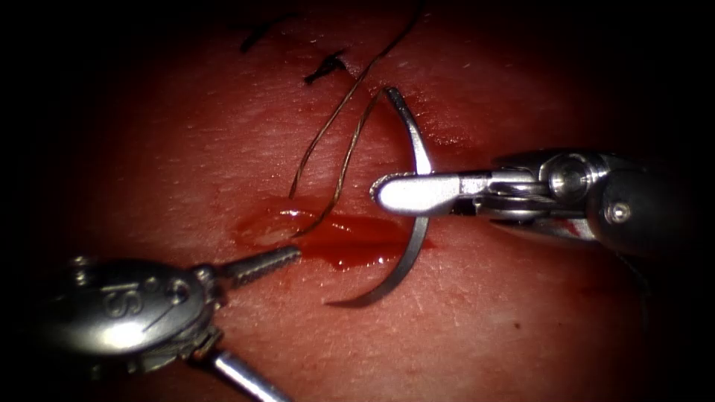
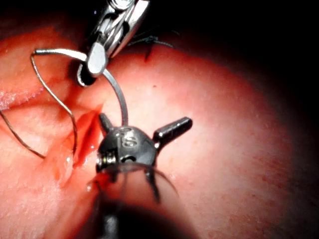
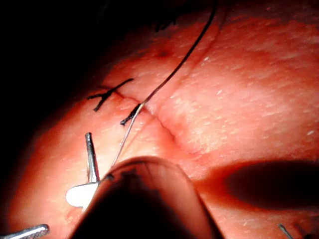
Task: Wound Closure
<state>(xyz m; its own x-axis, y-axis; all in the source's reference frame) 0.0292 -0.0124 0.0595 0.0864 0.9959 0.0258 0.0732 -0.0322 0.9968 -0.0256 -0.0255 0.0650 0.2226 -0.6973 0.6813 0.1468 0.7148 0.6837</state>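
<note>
One needle (image 1: pixel 419 160) mid-curve in right end effector (image 1: pixel 402 193)

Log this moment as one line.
right tool: shut on needle mid-curve | left tool: open, holds nothing | needle: outside tissue

The thread (image 1: pixel 328 138) runs off the endoscope view's upper edge, beyond the cut ends of thread (image 1: pixel 324 69). Where the right tool (image 1: pixel 406 192) crosses the needle (image 1: pixel 417 223), a short stretch of the needle's curve is hidden behind the jaws. In the right wrist view that tool's own dark shaft covers most of its jaws and the needle below them.
</note>
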